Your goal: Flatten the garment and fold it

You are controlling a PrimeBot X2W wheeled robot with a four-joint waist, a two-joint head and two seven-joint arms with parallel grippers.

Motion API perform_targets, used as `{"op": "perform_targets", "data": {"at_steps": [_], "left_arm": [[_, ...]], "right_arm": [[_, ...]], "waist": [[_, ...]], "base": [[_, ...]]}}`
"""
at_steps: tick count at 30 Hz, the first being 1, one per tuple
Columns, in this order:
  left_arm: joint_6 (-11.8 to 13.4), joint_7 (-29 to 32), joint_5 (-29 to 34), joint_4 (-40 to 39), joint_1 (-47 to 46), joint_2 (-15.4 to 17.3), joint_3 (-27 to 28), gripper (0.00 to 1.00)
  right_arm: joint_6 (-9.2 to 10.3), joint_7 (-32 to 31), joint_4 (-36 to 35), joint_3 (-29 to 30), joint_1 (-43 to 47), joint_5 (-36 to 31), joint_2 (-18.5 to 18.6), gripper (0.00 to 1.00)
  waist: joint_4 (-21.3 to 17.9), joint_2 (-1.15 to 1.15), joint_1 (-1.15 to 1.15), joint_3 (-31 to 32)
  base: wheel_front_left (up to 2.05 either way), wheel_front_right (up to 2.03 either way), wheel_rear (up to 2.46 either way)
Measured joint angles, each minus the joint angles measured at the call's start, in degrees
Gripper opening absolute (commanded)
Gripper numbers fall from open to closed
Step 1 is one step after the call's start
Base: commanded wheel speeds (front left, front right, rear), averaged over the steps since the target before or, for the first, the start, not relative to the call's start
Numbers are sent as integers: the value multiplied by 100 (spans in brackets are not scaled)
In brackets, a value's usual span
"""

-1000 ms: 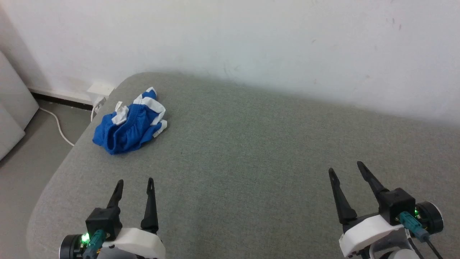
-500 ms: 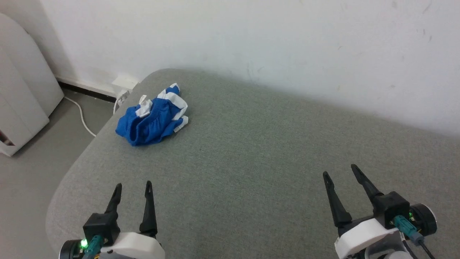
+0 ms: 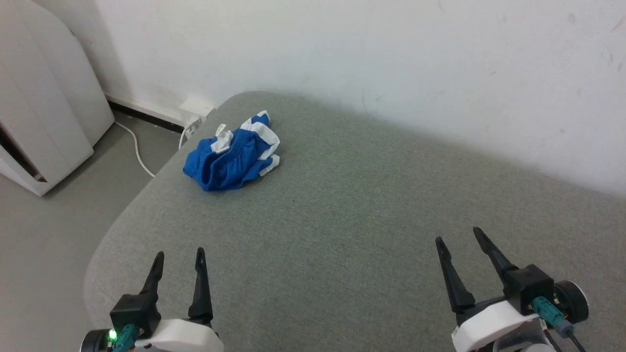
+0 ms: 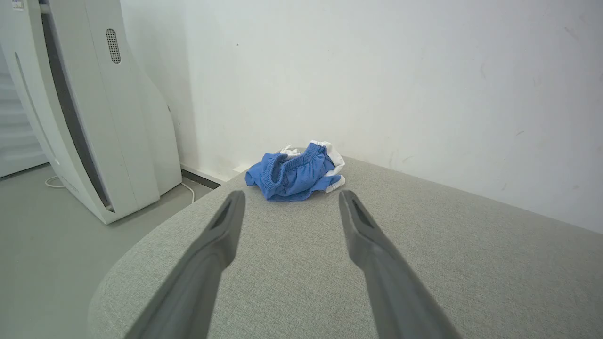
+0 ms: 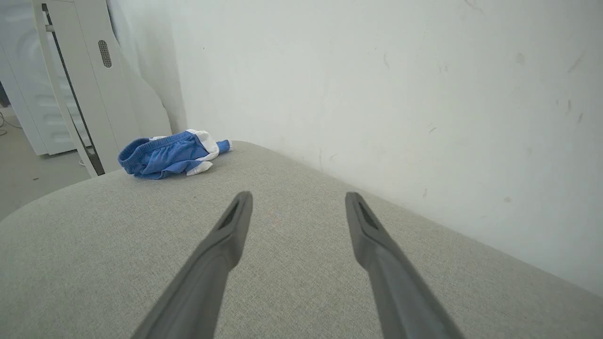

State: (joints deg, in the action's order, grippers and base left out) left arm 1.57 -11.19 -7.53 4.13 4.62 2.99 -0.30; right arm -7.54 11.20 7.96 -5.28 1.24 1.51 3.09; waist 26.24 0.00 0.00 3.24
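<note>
The garment is a crumpled heap of royal-blue shorts with white trim, lying near the far left corner of the grey upholstered surface. Its gathered waistband faces me in the left wrist view, where the garment lies straight ahead beyond the fingertips. In the right wrist view the garment is far off to the left. My left gripper hovers open at the near left, well short of the shorts. My right gripper is open at the near right with nothing between its fingers.
A white wall runs along the far side of the surface. To the left stands a tall white appliance on the grey floor, with a white cable and wall socket beside the surface's rounded corner.
The head camera has swung left, so the whole scene sits further right and more of the white appliance has come into view. The garment lies as before. Both grippers stay open and have shifted a little.
</note>
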Motion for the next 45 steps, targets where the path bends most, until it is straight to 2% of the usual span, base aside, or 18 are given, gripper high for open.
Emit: {"op": "perform_targets", "data": {"at_steps": [13, 18, 25, 32, 37, 45], "left_arm": [[33, -153, -169, 22, -3, -1, -75, 100], [-115, -207, -148, 316, -377, 57, -91, 100], [-469, 246, -131, 1400, -1733, 506, -205, 100], [-811, 993, -525, 2308, -3320, 1034, -293, 100], [-860, 1575, -888, 3060, -4216, 1481, -469, 100], [-868, 2885, -1973, 3771, -5200, 2327, -1446, 100]], "right_arm": [[0, 155, 54, -12, -5, -177, -2, 100], [0, 209, 24, -11, -122, -420, -4, 100], [0, 302, -135, -59, -378, -846, -13, 100], [0, 214, -543, -125, -699, -1061, 68, 100], [0, 77, -813, -218, -810, -1061, 162, 100], [0, -59, -1198, -189, -843, -1061, 294, 100]], "waist": [[190, 0, 0, -262], [187, 0, 0, -562], [134, 0, 1, -1118], [-33, 0, 2, -1725], [-279, 0, 2, -2112], [-747, 0, 1, -2682]], "base": [[0, 0, 0], [0, 0, 0], [0, 0, 0], [0, 0, 0], [0, 0, 0], [0, 0, 0]]}}
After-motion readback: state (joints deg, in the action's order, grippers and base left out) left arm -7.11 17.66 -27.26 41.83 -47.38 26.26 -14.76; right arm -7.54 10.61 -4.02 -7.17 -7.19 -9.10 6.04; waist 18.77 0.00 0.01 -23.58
